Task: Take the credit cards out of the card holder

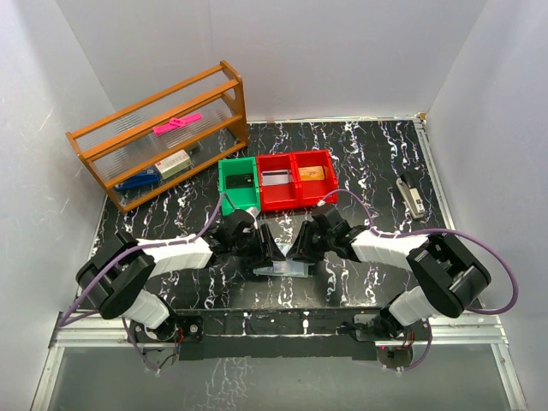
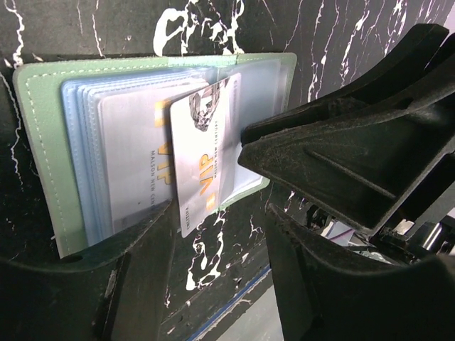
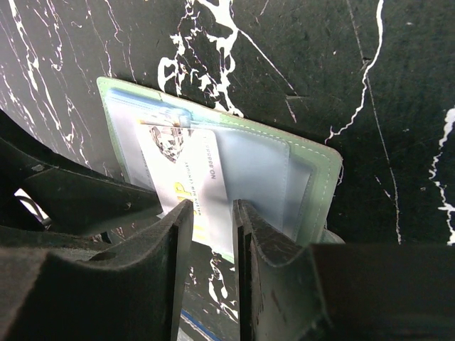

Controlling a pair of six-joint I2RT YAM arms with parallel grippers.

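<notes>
Toward the 6 o'clock edge of the black marbled surface (image 1: 360, 154), one card holder (image 2: 43, 142) is lying open and flat with two end effectors meeting over it. The left end effector (image 2: 213, 234) is reaching in from 9 o'clock, its jaws standing apart and released around nothing. The right end effector (image 3: 212, 213) is coming in from 3 o'clock with its jaws only narrowly apart above the loose card (image 2: 202, 163); I cannot tell whether it is pinching it. Two credit cards are showing: that one is poking out aslant past the holder's edge, and a sleeved card (image 2: 135, 170) is sitting inside the clear pockets. At 12 o'clock beyond the holder, one green bin (image 1: 223, 184) and two red bins (image 1: 278, 202) are standing in a row, and at 10 o'clock one wooden rack (image 1: 145, 103) is standing.
</notes>
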